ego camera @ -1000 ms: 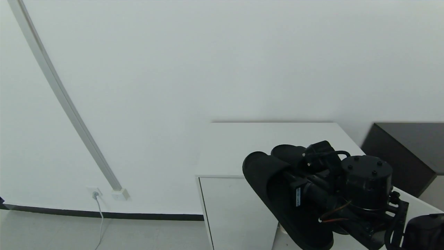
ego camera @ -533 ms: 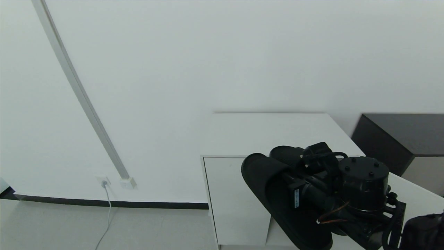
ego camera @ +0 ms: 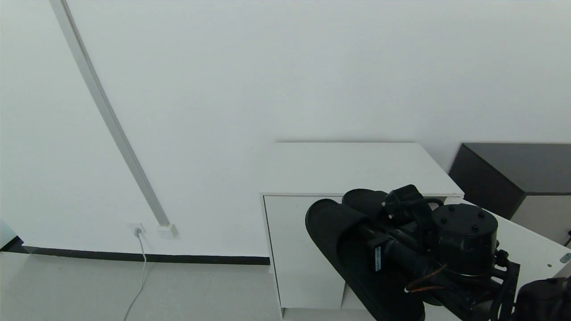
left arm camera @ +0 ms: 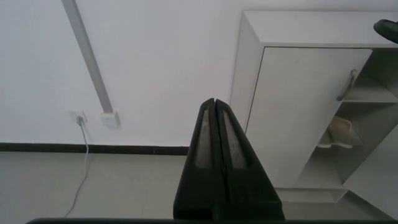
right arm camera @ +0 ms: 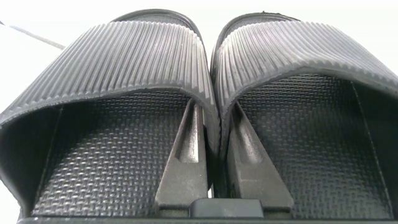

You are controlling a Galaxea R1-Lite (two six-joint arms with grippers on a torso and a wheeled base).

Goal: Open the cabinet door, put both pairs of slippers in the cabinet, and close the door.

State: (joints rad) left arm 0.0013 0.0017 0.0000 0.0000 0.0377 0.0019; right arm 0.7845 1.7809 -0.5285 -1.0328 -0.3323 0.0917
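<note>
The right pincer (right arm camera: 215, 124) is clamped on the black slippers (ego camera: 341, 227), with one finger inside each shoe, pressing their inner edges together. The pair hangs at about five o'clock in the head view, in front of the white cabinet (ego camera: 352, 167), whose door (ego camera: 531, 249) stands open. A pale pair of slippers (left arm camera: 341, 132) lies inside. The left pincer (left arm camera: 214, 112) is closed on nothing.
</note>
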